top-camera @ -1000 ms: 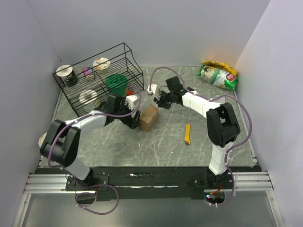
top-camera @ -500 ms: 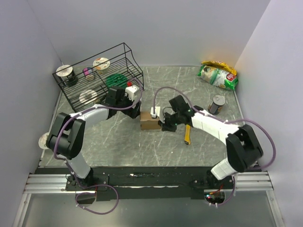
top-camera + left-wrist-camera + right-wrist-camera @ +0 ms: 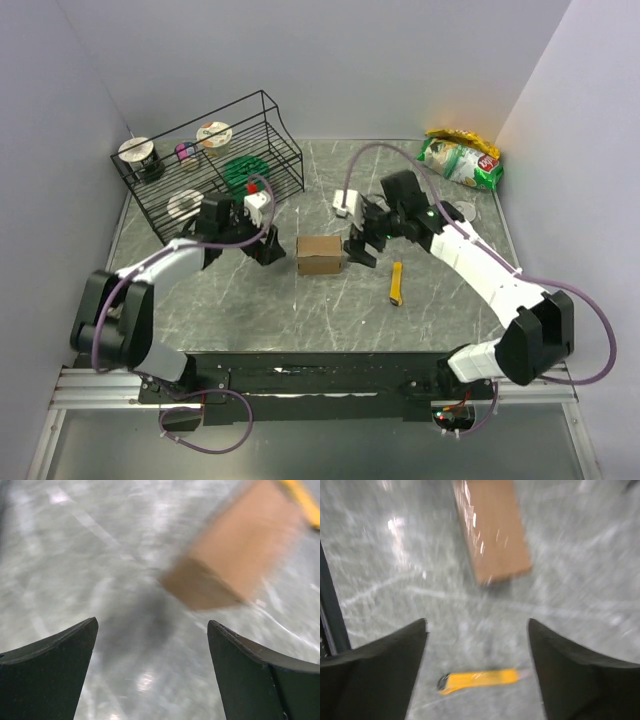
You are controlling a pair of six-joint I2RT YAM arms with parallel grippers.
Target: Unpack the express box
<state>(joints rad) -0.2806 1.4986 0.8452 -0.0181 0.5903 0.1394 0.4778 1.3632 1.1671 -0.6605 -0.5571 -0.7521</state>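
Observation:
The express box (image 3: 320, 255), a small brown carton, rests on the grey marbled table between my two grippers, its top shut. My left gripper (image 3: 268, 248) stands open just left of it and touches nothing. The left wrist view shows the box (image 3: 240, 550) blurred, ahead and to the right of the open left gripper (image 3: 152, 622). My right gripper (image 3: 358, 247) hangs open close to the box's right side, with nothing held. In the right wrist view the box (image 3: 492, 530) lies beyond the open right gripper (image 3: 477, 622).
A yellow utility knife (image 3: 397, 283) lies right of the box and shows below the right jaws (image 3: 480, 679). A black wire rack (image 3: 205, 165) with cups and lids stands back left. A green snack bag (image 3: 460, 160) lies back right.
The right gripper has opened and drawn back slightly from the box. The left gripper has pulled away to the left. The box now sits square instead of angled.

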